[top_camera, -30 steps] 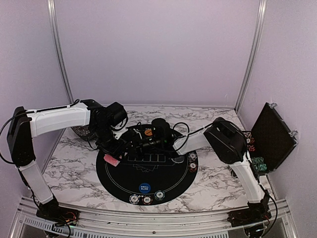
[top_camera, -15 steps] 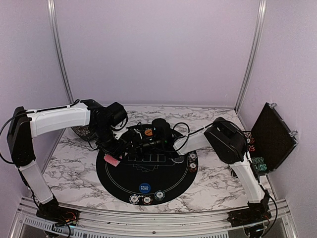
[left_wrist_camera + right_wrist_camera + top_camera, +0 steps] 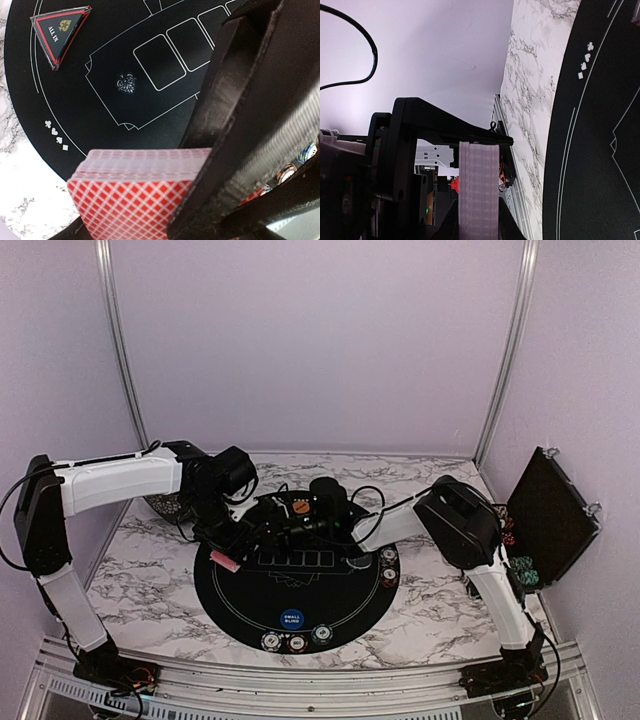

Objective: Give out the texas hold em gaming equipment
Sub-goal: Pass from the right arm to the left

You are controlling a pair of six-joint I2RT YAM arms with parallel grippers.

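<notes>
**Left tool** [image 3: 231, 552] at 9 o'clock on the round mat [image 3: 335, 602], with the right tool [image 3: 270, 531] meeting it from the 3 o'clock side. Compared with the view a moment earlier, I saw the red patch under the left tool shrink and the right arm [image 3: 400, 525] shift slightly toward 3 o'clock. I read this as a card transfer under way, not a finished deal.

**Cards.** The red-backed playing cards [image 3: 135, 210] stood as a stack at the mat's 9 o'clock rim. The right tool was clamped on their pale edge. I could not tell whether the left tool had let go.

**Containers.** The black chip case [image 3: 552, 510] stood open at the 3 o'clock edge of the desk [image 3: 150, 570], with teal and red poker chips [image 3: 520, 570] inside. A row of chips [image 3: 297, 642] lay at the mat's 6 o'clock, the blue button [image 3: 291, 619] just above it — that seat looked served.
</notes>
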